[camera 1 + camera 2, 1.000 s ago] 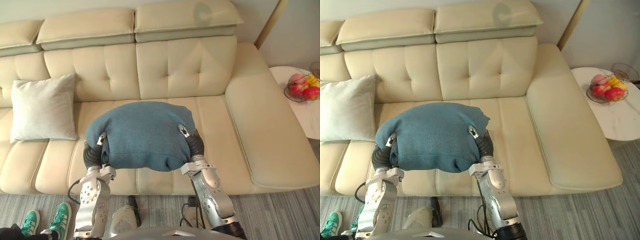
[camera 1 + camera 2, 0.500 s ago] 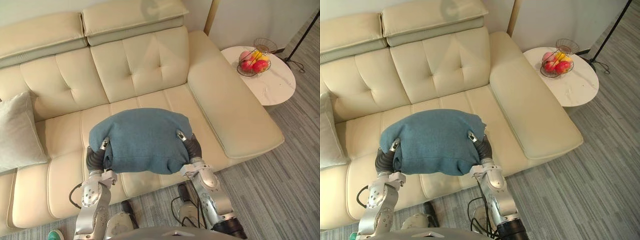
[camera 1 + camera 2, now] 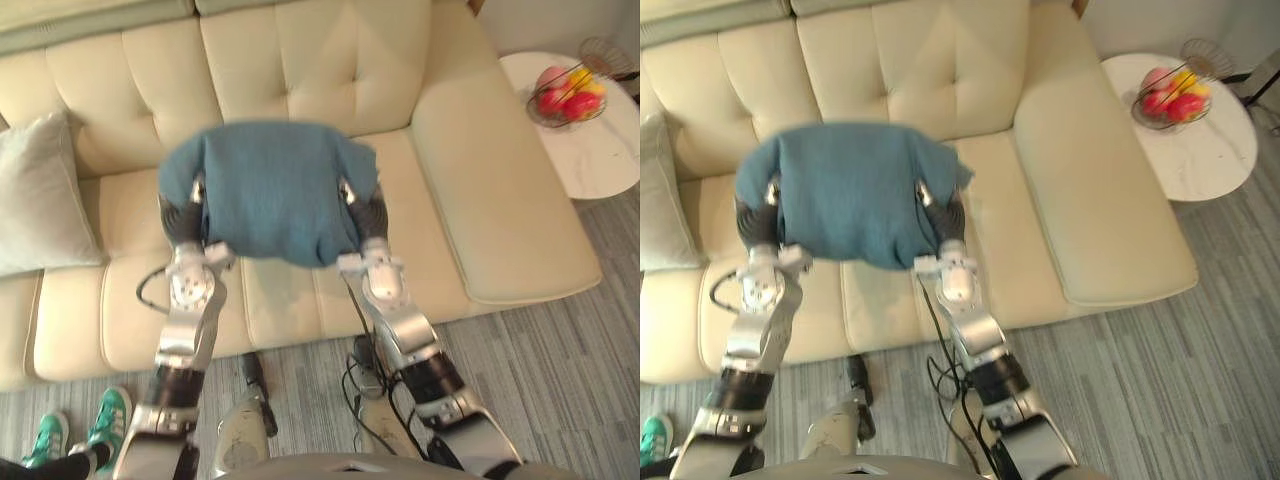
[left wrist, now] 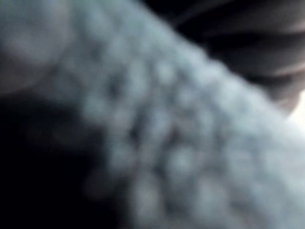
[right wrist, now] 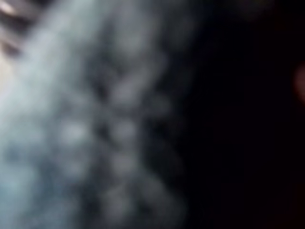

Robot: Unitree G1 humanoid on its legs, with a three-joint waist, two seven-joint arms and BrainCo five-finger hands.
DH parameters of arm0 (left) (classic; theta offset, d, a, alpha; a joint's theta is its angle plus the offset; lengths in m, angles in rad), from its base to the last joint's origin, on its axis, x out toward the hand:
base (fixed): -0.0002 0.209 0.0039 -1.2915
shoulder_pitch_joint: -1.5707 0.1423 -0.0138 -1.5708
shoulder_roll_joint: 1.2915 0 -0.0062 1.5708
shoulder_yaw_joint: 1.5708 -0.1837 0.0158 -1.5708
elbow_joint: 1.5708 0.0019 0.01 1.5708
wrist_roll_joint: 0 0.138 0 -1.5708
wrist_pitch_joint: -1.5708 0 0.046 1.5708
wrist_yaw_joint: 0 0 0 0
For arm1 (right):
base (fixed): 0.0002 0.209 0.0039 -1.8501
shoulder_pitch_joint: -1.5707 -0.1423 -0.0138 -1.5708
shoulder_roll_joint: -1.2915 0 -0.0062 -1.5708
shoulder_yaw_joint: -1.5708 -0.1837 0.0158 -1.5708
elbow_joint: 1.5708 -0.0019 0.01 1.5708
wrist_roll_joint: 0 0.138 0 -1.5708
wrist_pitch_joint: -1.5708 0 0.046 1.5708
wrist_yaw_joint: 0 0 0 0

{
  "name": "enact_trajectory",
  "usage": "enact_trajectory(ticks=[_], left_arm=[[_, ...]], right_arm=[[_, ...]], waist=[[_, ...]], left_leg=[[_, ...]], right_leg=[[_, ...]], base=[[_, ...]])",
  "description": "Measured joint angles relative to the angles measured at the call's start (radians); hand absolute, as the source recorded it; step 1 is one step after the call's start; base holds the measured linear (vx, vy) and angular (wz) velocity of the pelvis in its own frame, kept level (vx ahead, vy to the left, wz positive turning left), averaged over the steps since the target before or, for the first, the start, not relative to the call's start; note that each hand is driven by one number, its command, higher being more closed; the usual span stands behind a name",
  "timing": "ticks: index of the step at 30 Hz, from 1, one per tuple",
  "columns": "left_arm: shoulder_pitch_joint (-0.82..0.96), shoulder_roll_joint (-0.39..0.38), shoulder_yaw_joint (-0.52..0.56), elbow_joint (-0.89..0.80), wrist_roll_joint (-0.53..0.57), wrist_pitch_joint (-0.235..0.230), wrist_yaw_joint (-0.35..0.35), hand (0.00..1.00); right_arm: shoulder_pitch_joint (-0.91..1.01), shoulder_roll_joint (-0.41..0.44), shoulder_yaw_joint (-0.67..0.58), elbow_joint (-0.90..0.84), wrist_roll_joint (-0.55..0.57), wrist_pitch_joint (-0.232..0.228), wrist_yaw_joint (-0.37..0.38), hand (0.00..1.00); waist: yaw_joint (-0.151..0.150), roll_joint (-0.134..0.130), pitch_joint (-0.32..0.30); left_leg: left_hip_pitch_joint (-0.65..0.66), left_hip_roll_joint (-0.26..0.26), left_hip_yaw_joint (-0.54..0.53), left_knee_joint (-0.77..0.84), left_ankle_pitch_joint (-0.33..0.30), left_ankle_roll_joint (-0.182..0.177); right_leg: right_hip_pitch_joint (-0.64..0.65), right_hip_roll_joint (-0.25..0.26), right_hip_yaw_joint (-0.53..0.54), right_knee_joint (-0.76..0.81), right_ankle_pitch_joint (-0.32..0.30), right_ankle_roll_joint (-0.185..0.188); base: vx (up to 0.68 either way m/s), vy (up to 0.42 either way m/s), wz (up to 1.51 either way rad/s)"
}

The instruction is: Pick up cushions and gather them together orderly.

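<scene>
Though grips can't be told, L hand (image 3: 183, 218), R hand (image 3: 368, 212) flank blue cushion (image 3: 270, 185).

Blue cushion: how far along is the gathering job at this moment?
Done: the blue cushion looks lifted clear of the sofa seat. In hand: it is carried between the left hand and the right hand, apart from the white cushion that leans on the backrest further left. Left: setting the blue one down neatly beside the white one.
</scene>
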Motion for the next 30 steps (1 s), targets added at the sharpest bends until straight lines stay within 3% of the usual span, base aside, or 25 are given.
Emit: enact_trajectory(ticks=[2, 3, 11, 12, 13, 19, 22, 27, 30], left_arm=[[-0.102, 0.015, 0.002, 0.017, 0.023, -0.006, 0.041, 1.00], [-0.176, 0.029, 0.002, 0.027, 0.029, -0.013, 0.061, 1.00], [-0.661, 0.067, 0.015, 0.182, 0.029, -0.026, 0.079, 1.00], [-0.697, 0.068, 0.016, 0.195, 0.028, -0.026, 0.080, 0.00], [-0.760, 0.069, 0.015, 0.224, 0.028, -0.026, 0.082, 0.00], [-1.009, 0.091, 0.011, 0.409, 0.028, -0.024, 0.100, 0.00], [-1.082, 0.119, 0.023, 0.504, 0.029, 0.012, 0.099, 0.00], [-1.155, 0.168, 0.051, 0.618, 0.027, 0.079, 0.046, 0.00], [-1.174, 0.199, 0.061, 0.619, 0.030, 0.080, 0.021, 0.00]], right_arm=[[-0.096, 0.021, -0.028, -0.005, -0.056, 0.000, -0.059, 1.00], [-0.166, 0.022, -0.050, -0.020, -0.094, 0.000, -0.091, 1.00], [-0.576, 0.016, -0.250, -0.033, -0.158, 0.003, -0.199, 1.00], [-0.607, 0.015, -0.264, -0.028, -0.160, 0.004, -0.210, 1.00], [-0.666, 0.005, -0.287, -0.001, -0.160, 0.003, -0.228, 0.00], [-0.907, -0.093, -0.324, 0.161, -0.141, 0.012, -0.293, 0.00], [-1.010, -0.123, -0.323, 0.286, -0.091, 0.022, -0.312, 0.00], [-1.115, -0.202, -0.301, 0.487, 0.010, 0.045, -0.248, 0.00], [-1.118, -0.256, -0.252, 0.510, 0.013, 0.047, -0.198, 0.00]], waist=[[0.010, 0.011, 0.005], [0.016, 0.031, 0.016], [0.034, 0.070, 0.035], [0.034, 0.070, 0.035], [0.034, 0.070, 0.036], [0.043, 0.072, 0.038], [0.059, 0.074, 0.049], [0.071, 0.073, 0.103], [0.067, 0.073, 0.150]], left_leg=[[-0.023, -0.003, -0.005, -0.014, 0.021, 0.001], [-0.039, -0.010, -0.019, -0.031, 0.028, -0.005], [-0.213, -0.040, -0.074, -0.053, 0.109, 0.003], [-0.231, -0.043, -0.076, -0.053, 0.115, 0.004], [-0.264, -0.044, -0.077, -0.054, 0.130, 0.003], [-0.423, -0.033, -0.102, -0.054, 0.188, -0.011], [-0.485, -0.017, -0.099, -0.054, 0.209, -0.021], [-0.579, -0.001, -0.095, -0.054, 0.234, -0.012], [-0.615, 0.001, -0.088, -0.053, 0.245, 0.001]], right_leg=[[-0.040, -0.001, -0.003, 0.030, -0.008, 0.002], [-0.065, -0.005, -0.014, 0.058, -0.020, 0.006], [-0.268, -0.043, -0.058, 0.193, -0.066, 0.023], [-0.287, -0.046, -0.062, 0.202, -0.070, 0.022], [-0.315, -0.051, -0.073, 0.207, -0.071, 0.022], [-0.435, -0.053, -0.133, 0.223, -0.068, 0.019], [-0.473, -0.038, -0.156, 0.198, -0.052, 0.008], [-0.551, -0.022, -0.165, 0.188, -0.036, 0.001], [-0.586, -0.022, -0.165, 0.195, -0.036, 0.001]], base=[[-0.09, -0.015, 0.25], [-0.09, -0.023, 0.27], [-0.07, -0.039, 0.28], [-0.03, -0.027, 0.30], [-0.03, -0.023, 0.28], [-0.02, -0.030, 0.27], [-0.01, -0.046, 0.03], [0.00, -0.036, -0.05], [0.02, -0.001, 0.01]])
